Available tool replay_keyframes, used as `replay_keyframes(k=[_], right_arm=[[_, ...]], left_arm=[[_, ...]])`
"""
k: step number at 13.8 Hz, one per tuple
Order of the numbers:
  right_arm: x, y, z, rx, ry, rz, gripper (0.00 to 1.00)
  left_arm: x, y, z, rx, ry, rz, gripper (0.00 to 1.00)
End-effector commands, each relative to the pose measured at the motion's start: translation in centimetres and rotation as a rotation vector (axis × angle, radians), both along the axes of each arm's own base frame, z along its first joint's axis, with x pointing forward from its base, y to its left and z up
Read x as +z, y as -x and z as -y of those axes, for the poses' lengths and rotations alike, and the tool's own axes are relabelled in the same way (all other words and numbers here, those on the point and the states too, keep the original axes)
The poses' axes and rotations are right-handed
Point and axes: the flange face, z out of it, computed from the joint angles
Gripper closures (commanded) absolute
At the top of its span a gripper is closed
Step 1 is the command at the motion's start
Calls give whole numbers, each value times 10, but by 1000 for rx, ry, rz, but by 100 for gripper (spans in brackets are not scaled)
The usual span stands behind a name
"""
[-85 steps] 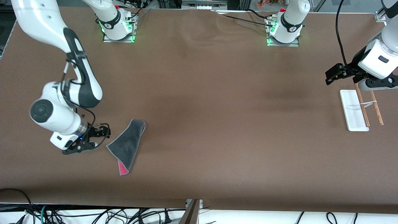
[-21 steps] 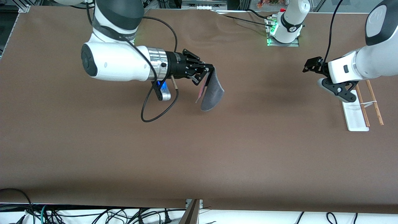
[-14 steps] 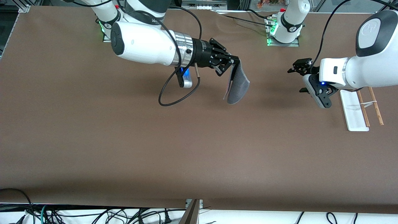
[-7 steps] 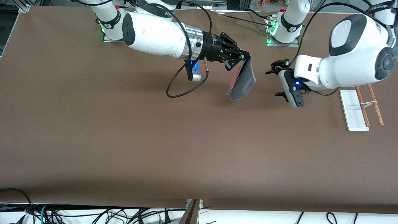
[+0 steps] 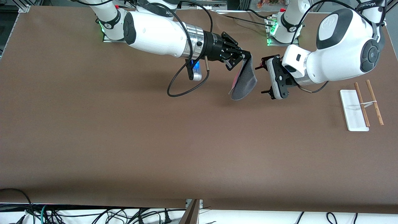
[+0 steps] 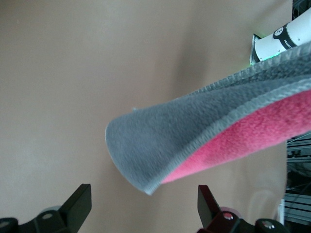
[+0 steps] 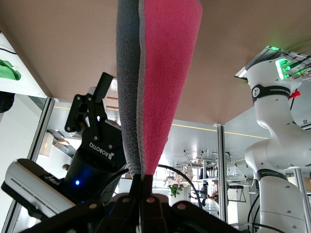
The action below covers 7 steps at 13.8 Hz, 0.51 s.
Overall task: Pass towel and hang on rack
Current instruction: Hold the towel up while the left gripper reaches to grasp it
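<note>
Front view: the towel is being held pinched by one edge in the right pincer, dangling free over mid-tabletop, well apart from the rack, so a hanging edge is offered. The left pincer is being presented just beside the towel.

Left wrist view: its fingers are being kept wide either side of the towel's free end, nothing gripped.

Right wrist view: the towel is being clamped folded, pink face outward.

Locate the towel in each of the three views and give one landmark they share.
Front view: the towel hangs from the shut right claw, over the table's middle.
Left wrist view: towel ahead of the open left claw, grey and pink faces showing.
Right wrist view: towel runs up from the claw's pinch.
Shared landmark: the brown table.
</note>
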Motion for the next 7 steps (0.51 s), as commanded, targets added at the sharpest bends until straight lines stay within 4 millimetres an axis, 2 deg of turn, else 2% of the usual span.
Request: replay_keyframes(k=[1,2,4,6,7], right_arm=[[4,1,-3,-16,-9,-9,100],[3,1,-4,-15,-9,-10,100],[3,1,-4,-18,-11,-6,100],[3,1,-4,-18,-8,-3,100],[3,1,-4,-19,-7,0,100]], left_arm=[[-18,2,5,-18,68,55,11],[-19,3,12,-19,78,74,18],[-18,3,18,-19,83,93,47],[-20,1,20,-16,85,96,97],[-20,1,20,-16,85,96,100]])
